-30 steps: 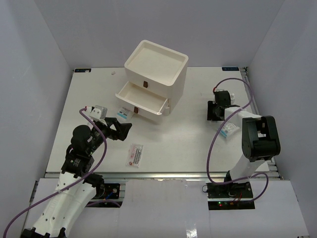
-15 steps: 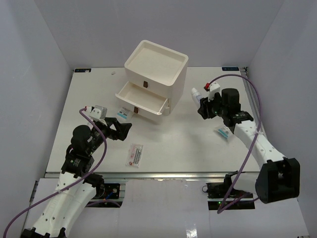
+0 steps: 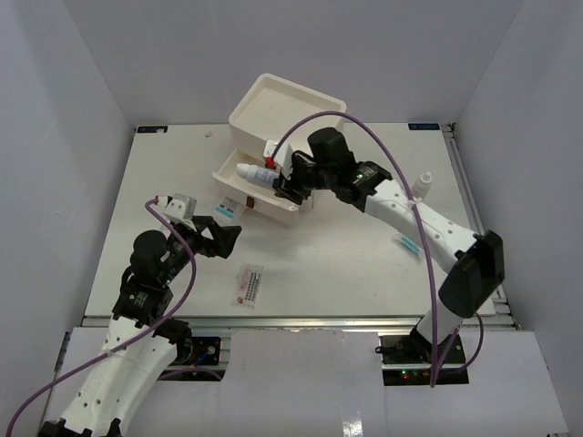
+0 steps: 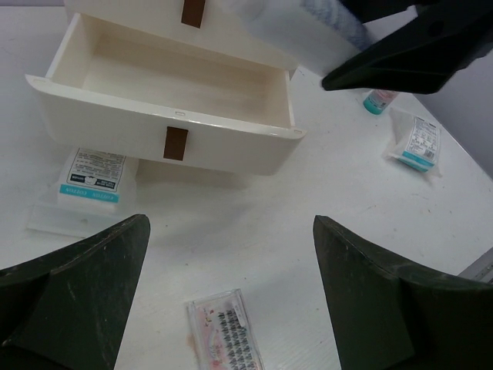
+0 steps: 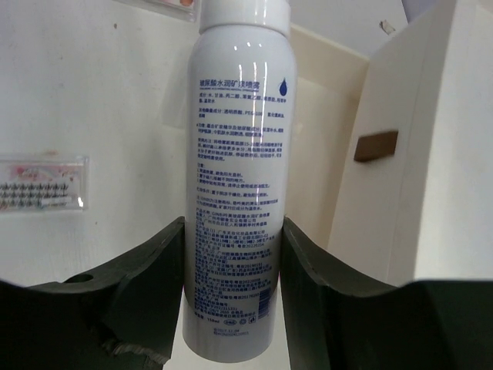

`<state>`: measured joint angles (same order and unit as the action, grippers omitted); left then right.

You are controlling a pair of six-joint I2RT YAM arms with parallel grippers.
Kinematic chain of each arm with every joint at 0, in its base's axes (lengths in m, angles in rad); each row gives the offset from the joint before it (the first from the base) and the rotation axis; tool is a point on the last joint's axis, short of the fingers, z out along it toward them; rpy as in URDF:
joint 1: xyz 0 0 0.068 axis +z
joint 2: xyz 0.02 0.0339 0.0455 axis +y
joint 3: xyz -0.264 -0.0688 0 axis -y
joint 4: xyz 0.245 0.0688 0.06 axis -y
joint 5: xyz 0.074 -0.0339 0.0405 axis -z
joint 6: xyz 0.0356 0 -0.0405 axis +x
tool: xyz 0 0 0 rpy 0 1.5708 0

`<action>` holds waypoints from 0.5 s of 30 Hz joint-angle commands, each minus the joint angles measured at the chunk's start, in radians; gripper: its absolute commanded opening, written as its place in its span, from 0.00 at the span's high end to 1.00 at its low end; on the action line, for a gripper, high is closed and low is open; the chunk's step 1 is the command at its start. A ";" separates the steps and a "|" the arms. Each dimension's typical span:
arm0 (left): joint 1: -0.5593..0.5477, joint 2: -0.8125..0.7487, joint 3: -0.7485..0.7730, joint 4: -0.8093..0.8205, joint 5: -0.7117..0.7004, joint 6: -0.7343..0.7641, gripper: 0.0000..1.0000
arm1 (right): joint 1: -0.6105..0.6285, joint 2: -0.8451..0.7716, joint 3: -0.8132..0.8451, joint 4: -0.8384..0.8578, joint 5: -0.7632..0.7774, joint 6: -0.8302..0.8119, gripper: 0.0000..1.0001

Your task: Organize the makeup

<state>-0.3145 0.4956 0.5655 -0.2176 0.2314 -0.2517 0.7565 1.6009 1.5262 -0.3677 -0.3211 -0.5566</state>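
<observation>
Right claw [image 5: 233,258] clenched on the white bottle with blue print [image 5: 239,146], which lies sideways over the open drawer [image 3: 262,202] of the cream box [image 3: 287,111]. Left claw [image 4: 231,223] spread wide, empty, over the table [image 3: 346,264]. Pink-print sachet [image 4: 223,335] just beneath it; blue-print sachet [image 4: 92,177] by the drawer front.

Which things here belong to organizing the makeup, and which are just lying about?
Job: spray bottle in the right tool, left sachet, right sachet, lash packet, small white bottle, cream drawer box.
Just there: purple cables.
</observation>
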 commanded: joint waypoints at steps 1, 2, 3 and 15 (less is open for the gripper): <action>0.000 -0.016 0.003 -0.006 -0.028 0.010 0.02 | 0.020 0.173 0.178 0.006 0.127 0.020 0.84; 0.000 -0.018 0.003 -0.006 -0.030 0.010 0.02 | 0.020 0.213 0.206 0.007 0.146 0.027 0.81; 0.000 -0.019 0.003 -0.006 -0.033 0.011 0.02 | 0.020 0.244 0.234 0.009 0.166 0.032 0.77; 0.000 -0.025 0.005 -0.006 -0.020 0.012 0.02 | 0.020 0.279 0.286 -0.004 0.152 0.038 0.26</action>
<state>-0.3145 0.4808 0.5655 -0.2178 0.2163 -0.2474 0.7734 1.9629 1.7655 -0.4073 -0.1319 -0.5252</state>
